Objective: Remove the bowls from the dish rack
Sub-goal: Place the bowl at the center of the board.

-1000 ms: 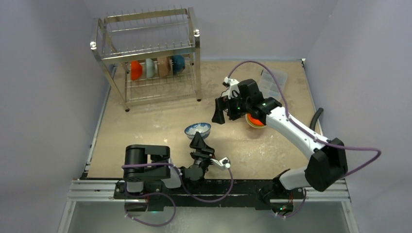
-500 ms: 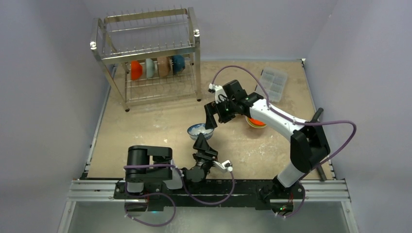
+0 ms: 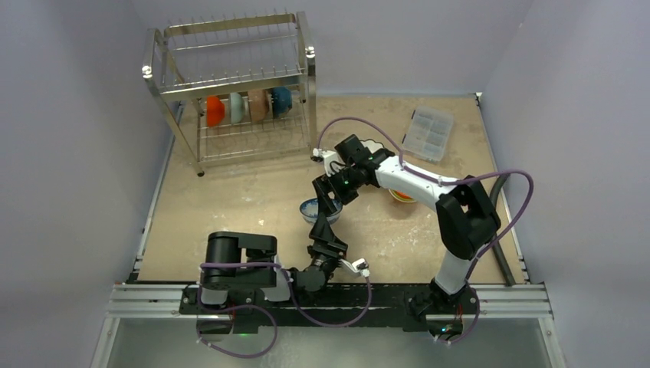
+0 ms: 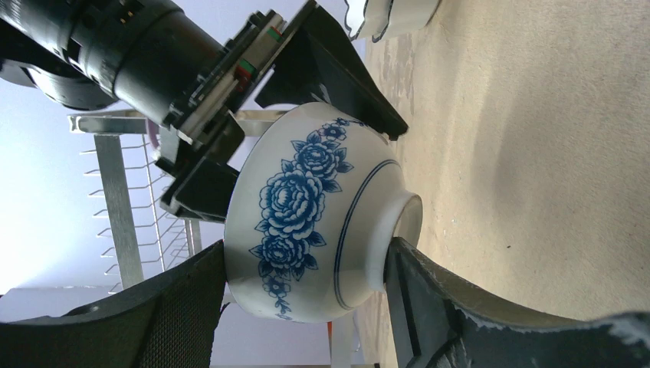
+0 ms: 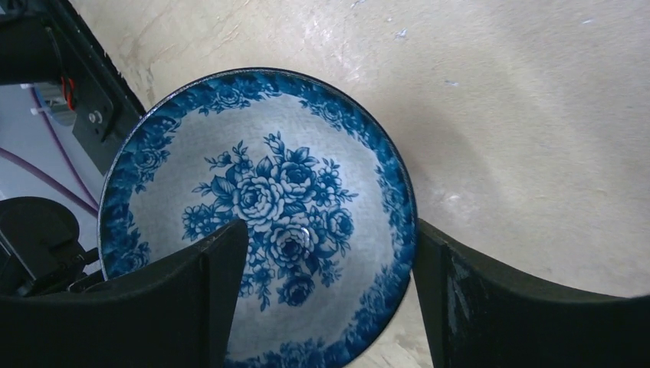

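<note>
1. Left gripper: clamped on the blue-flowered bowl. I see one finger against the rim side and the other against the foot ring.
2. Right gripper: jaws apart, straddling that bowl's wall from above. One finger hangs over the painted inside, well in from the rim; the other sits just outside the rim. I see no squeeze on the wall.
3. The bowl is mouth-up near the middle of the table, between the two arms. Its inside shows painted roses. I cannot tell whether the foot rests on the surface or hangs just above it.
4. Dish rack: far left corner of the table. Its lower tier holds four bowls on edge in a row, from the left: orange bowl, pale bowl, tan bowl, teal bowl.
5. Stack of bowls: right of centre, mostly hidden behind the right arm. I make out an orange inside within a yellowish rim.
6. White scalloped bowl: on the table beyond the right gripper, cropped by the top edge of the left wrist view.
7. Clear compartment box: far right of the table, well apart from the rack. Its contents are too small for me to tell.
</note>
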Controlling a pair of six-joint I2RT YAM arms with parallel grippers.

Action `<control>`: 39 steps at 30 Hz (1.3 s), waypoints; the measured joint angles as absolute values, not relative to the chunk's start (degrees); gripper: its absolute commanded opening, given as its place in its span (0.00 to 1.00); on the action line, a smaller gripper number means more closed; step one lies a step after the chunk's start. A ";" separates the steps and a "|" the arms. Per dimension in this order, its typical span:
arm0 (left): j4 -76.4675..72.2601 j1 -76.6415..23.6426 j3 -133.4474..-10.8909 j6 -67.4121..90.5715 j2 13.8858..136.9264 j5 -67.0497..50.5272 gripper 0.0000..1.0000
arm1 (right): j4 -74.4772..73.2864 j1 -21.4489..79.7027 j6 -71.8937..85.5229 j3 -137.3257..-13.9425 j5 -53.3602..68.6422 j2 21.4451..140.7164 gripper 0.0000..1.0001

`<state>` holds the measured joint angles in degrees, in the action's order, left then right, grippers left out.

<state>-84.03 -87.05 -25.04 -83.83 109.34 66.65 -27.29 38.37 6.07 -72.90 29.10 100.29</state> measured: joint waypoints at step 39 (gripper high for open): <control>-84.75 -87.57 -26.96 -84.49 110.15 67.44 0.73 | -29.23 40.01 7.35 -76.90 11.81 95.85 0.00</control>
<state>-84.75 -87.57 -26.96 -84.49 110.15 67.44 -29.23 40.01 7.35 -76.90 11.81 95.85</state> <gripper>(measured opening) 0.682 0.059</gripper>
